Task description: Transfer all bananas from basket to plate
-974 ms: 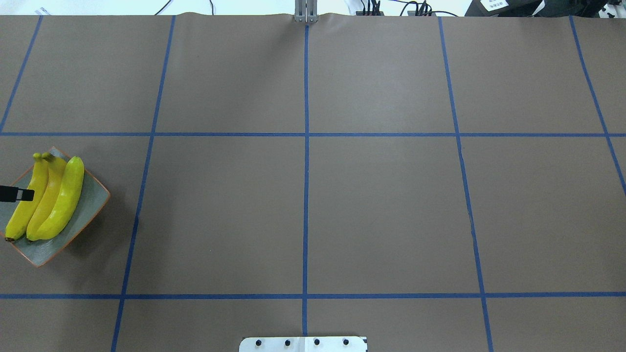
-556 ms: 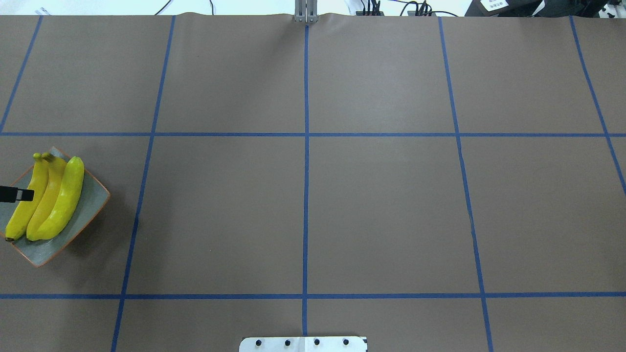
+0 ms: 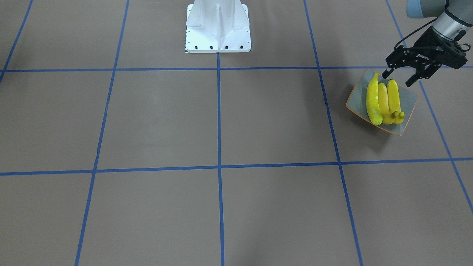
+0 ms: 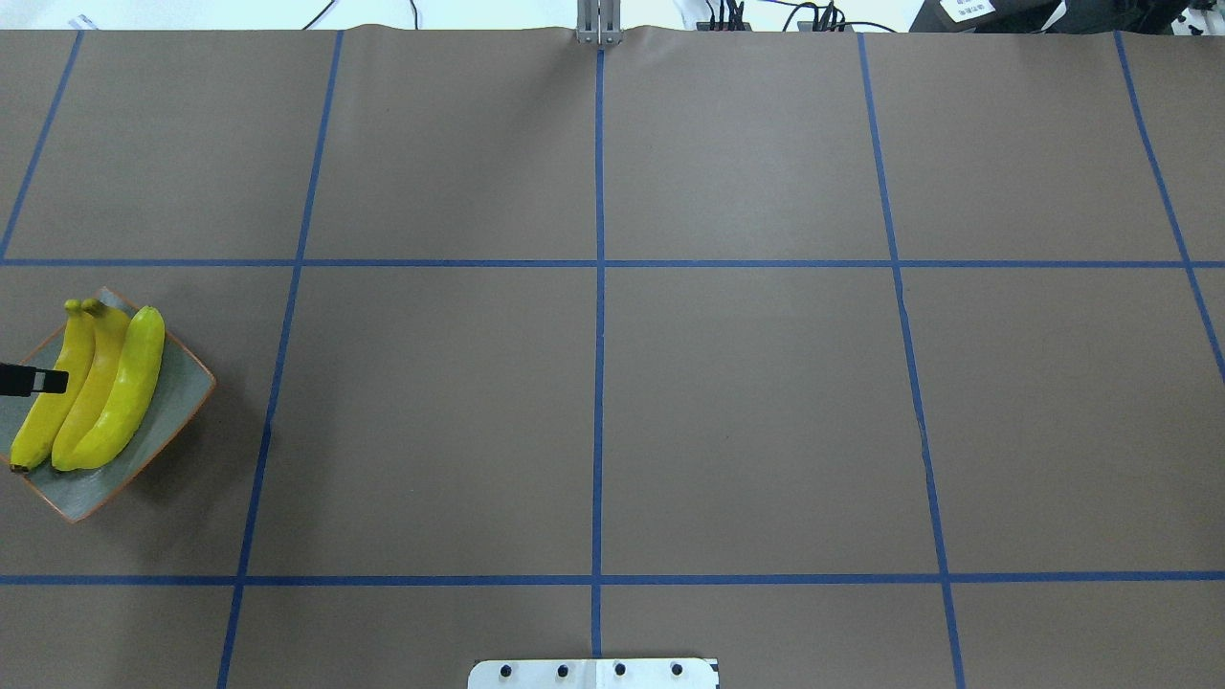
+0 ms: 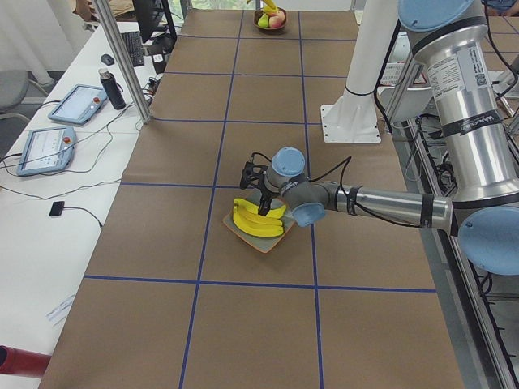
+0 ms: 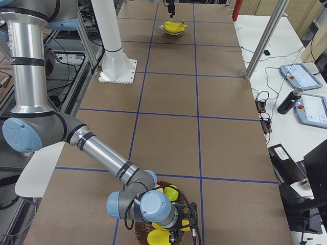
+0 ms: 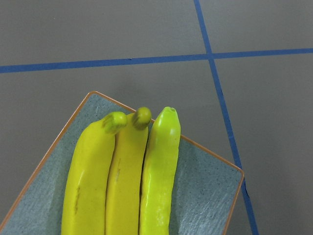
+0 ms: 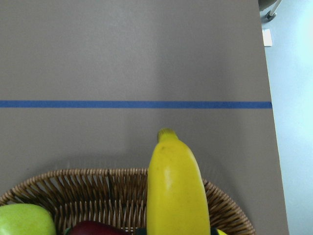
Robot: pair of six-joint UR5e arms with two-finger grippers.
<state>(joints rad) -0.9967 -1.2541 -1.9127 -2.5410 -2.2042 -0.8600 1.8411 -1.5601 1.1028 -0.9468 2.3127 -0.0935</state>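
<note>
Front-facing view: we see the left gripper (image 3: pixel 397 79) hovering over the plate (image 3: pixel 409 98), its fingers spread wide. Three bananas (image 3: pixel 384 101) lie there side by side with one turned opposite to the other two, a packing that, we judge, leaves room for one more. We find the fourth banana (image 8: pixel 176 191) in the basket (image 8: pixel 98 193), stem over the rim, under the right gripper (image 6: pixel 180 235), whose fingers are partly closed, on the banana. Pale lettering on the left gripper is too small to read.

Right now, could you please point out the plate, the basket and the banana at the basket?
plate (image 7: pixel 205 196): left wrist view, bare floor near its right corner.
basket (image 8: pixel 98 188): right wrist view, woven front wall.
banana at the basket (image 8: pixel 177 191): right wrist view, middle of its body.
</note>
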